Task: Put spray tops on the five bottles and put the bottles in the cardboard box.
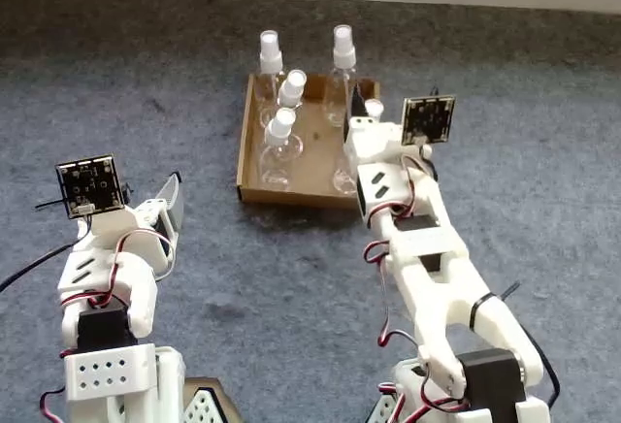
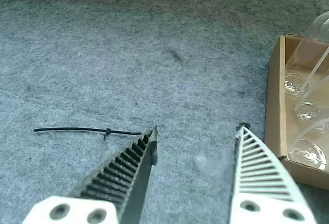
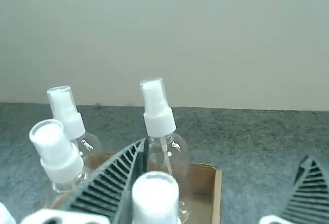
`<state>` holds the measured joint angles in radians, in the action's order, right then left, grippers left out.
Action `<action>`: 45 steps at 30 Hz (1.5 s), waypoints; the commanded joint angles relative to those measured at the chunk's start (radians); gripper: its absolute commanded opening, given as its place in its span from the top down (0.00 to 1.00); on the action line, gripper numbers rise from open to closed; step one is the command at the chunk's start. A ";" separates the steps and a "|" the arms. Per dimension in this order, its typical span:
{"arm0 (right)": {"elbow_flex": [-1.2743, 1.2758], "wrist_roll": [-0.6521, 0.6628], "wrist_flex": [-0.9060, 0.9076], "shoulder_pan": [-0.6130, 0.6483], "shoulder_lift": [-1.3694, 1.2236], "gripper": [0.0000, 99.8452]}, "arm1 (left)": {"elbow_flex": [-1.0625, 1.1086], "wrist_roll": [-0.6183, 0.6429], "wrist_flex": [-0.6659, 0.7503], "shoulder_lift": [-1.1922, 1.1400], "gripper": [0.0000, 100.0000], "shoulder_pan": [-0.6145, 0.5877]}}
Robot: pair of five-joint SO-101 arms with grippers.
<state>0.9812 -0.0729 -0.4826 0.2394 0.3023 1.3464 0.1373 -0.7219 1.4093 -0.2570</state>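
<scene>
Cardboard box [image 1: 246, 151] on grey carpet [image 1: 213, 287], five bottles [image 1: 275, 156] standing inside it.
Each bottle is upright, long axis vertical, spray tops [image 1: 293, 83] pointing up; the box walls are low and bare carpet lies open on every side. The right gripper [image 3: 223, 154] hangs over the box's right side, jaws spread wide, one spray top between them just beside a finger. The left gripper [image 2: 198, 129] sits low over carpet left of the box, jaws apart on nothing, a black cable tie [image 2: 87, 130] nearby.

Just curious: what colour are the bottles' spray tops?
Spray tops are white; clearest in the right wrist view.
</scene>
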 commanded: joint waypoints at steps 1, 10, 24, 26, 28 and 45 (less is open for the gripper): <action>-0.099 0.003 0.025 -0.007 0.042 0.62 | -0.008 0.006 0.021 0.013 0.78 0.024; -0.243 0.003 0.173 -0.005 0.042 0.62 | -0.008 0.006 0.021 0.013 0.78 0.024; -0.619 0.003 0.590 -0.013 0.042 0.63 | -0.008 0.006 0.021 0.013 0.78 0.024; -0.641 0.003 0.639 -0.021 0.050 0.63 | -0.008 0.006 0.021 0.013 0.78 0.024; -0.644 0.003 0.704 -0.028 0.094 0.68 | -0.008 0.006 0.021 0.013 0.78 0.024; 0.093 0.008 0.863 -0.036 0.946 0.99 | -0.125 -0.002 -0.098 0.016 0.78 0.016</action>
<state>0.9475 -0.0729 0.3782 0.2179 1.0679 1.3172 0.1373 -0.7449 1.4093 -0.2570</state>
